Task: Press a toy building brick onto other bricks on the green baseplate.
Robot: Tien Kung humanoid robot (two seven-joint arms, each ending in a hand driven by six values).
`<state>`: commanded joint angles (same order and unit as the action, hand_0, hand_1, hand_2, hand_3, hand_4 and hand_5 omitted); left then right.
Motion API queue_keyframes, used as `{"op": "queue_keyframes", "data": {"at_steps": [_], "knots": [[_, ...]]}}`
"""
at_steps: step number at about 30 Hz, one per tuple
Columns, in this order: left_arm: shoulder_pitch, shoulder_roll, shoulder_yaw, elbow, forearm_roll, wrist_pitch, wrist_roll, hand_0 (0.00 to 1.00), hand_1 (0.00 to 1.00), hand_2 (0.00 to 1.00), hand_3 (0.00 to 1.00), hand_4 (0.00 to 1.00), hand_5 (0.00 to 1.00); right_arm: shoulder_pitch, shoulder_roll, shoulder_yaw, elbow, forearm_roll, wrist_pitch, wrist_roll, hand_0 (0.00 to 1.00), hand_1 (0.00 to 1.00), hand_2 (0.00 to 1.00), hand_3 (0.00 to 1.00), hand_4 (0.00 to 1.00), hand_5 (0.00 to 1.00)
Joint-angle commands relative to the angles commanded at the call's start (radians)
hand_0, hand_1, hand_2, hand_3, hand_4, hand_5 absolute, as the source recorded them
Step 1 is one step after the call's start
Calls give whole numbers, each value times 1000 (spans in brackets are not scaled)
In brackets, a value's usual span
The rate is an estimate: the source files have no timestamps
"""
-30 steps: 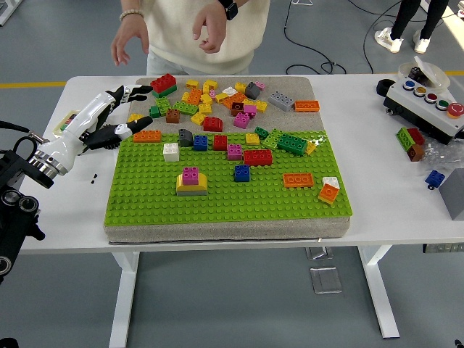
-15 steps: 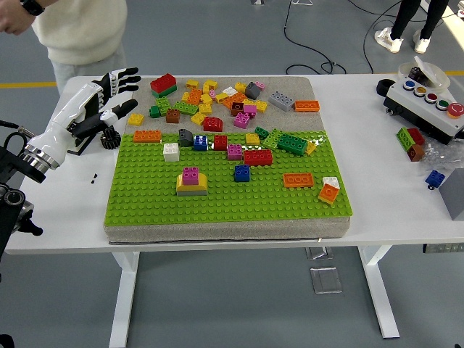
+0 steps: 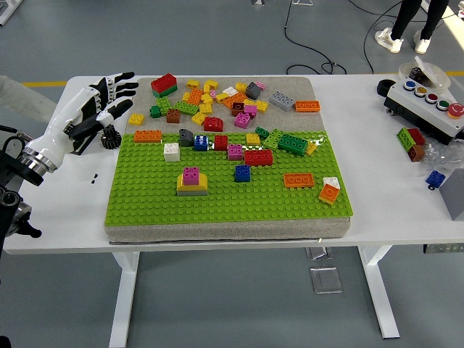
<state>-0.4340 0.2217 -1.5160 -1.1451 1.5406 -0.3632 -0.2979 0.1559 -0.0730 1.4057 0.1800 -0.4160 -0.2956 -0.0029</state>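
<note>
The green baseplate (image 3: pixel 217 196) lies on a grey pad in the middle of the table. Several bricks stand on it, among them a magenta brick on a yellow one (image 3: pixel 191 181), a blue brick (image 3: pixel 242 172), a red brick (image 3: pixel 257 156) and an orange plate (image 3: pixel 298 179). A heap of loose bricks (image 3: pixel 217 98) lies on the pad behind the plate. My left hand (image 3: pixel 109 98) hovers off the plate's far left corner, fingers spread, holding nothing. The right hand is out of view.
A control box with coloured buttons (image 3: pixel 428 101) sits at the far right, with a few loose bricks (image 3: pixel 412 141) near it. A person's sleeve (image 3: pixel 22 90) shows at the left edge. Another person's legs (image 3: pixel 406 25) stand at the top right.
The person behind the table has walked off to the left and is almost out of view. My left hand has barely moved, its fingers still spread.
</note>
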Motion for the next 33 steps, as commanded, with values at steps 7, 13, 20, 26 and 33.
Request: {"op": "queue_keyframes", "data": {"at_steps": [7, 13, 20, 26, 33], "knots": [[-13, 2, 6, 4, -12, -3, 9, 942, 851, 835, 907, 998, 750, -5, 4, 1, 0, 2, 17, -1, 738, 659, 708, 596, 916, 499], [-27, 2, 14, 6, -15, -2, 10, 942, 849, 832, 904, 998, 759, 5, 1, 9, 0, -2, 17, 3, 739, 658, 708, 596, 915, 498], [-46, 0, 19, -3, -12, 0, 8, 943, 846, 828, 903, 998, 760, 6, -5, 19, 0, -10, 55, -9, 740, 658, 708, 596, 914, 497], [-53, 3, 19, -11, -6, 2, 4, 945, 847, 829, 900, 998, 766, 10, -10, 25, 0, -21, 80, -17, 740, 658, 707, 597, 914, 497], [-59, 7, 11, -25, 1, 5, -4, 946, 846, 828, 899, 998, 768, 11, -13, 33, 0, -37, 116, -28, 738, 657, 707, 597, 914, 498]]}}
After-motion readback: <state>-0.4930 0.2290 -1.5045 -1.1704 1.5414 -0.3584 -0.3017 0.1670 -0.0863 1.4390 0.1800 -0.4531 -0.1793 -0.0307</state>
